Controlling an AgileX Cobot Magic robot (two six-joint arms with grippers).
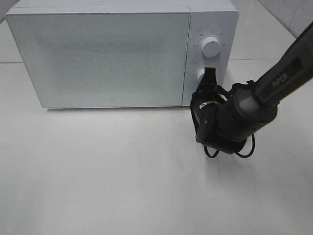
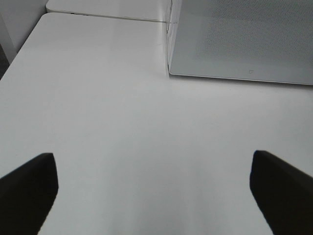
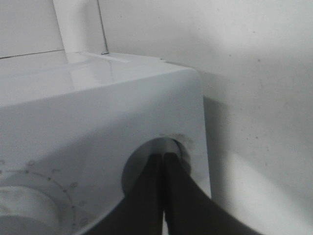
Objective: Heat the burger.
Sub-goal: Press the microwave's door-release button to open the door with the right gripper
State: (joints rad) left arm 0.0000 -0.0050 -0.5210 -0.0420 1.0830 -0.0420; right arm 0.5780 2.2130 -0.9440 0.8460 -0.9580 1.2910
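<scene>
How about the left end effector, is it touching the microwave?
Apart. The left wrist view shows bare table between the open left end effector and the microwave.

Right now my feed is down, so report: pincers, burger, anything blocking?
Left pincer open over table. Right pincer shut, tips at microwave's lower knob. Burger not in sight, door closed. Nothing blocking.

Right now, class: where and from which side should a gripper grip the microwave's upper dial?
Take the upper dial probably by its round rim, jaws on opposite sides, coming straight at the front panel of the microwave: it is a round knob standing out from that flat face.
</scene>
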